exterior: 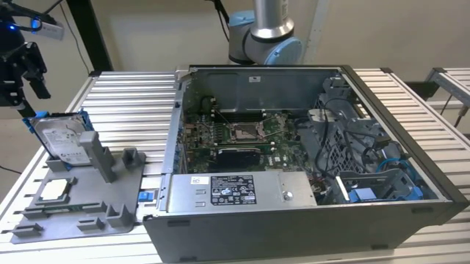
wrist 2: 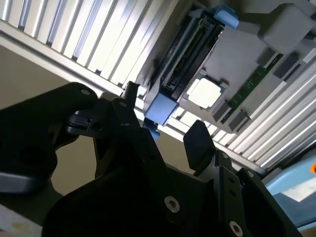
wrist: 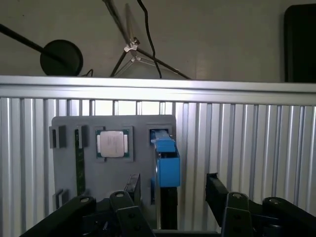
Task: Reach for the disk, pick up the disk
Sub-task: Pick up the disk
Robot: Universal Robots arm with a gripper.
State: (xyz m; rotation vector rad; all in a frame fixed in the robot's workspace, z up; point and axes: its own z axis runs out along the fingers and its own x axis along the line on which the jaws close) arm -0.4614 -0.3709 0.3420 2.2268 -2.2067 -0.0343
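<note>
The gripper (exterior: 22, 91) hangs just above the disk (exterior: 63, 137) without touching it, its two black fingers (wrist: 132, 190) spread wide and holding nothing. In both wrist views the disk (wrist: 165, 163) shows edge-on, its blue frame in line with the gap between the open fingers (wrist 2: 197, 140). There is one disk, standing upright on its edge in a slot of one grey holder tray (exterior: 88, 212) at the exterior view's left. The tray also carries one small square silver chip (exterior: 55, 190) lying flat and one thin green circuit strip (wrist: 79, 160) beside it. One open computer case (exterior: 309, 236) sits just beside the tray toward the exterior view's right. It shows a green board, tangled black cables and one long grey metal box (exterior: 235, 190) with a black-and-white label. The arm's silver and pale blue base (exterior: 264, 33) rises behind the case. Everything rests on a ribbed aluminium surface (exterior: 125, 99), with a plain beige wall behind. The first wrist view shows a beige floor with a black round stand foot (wrist: 61, 58) and loose cables.
</note>
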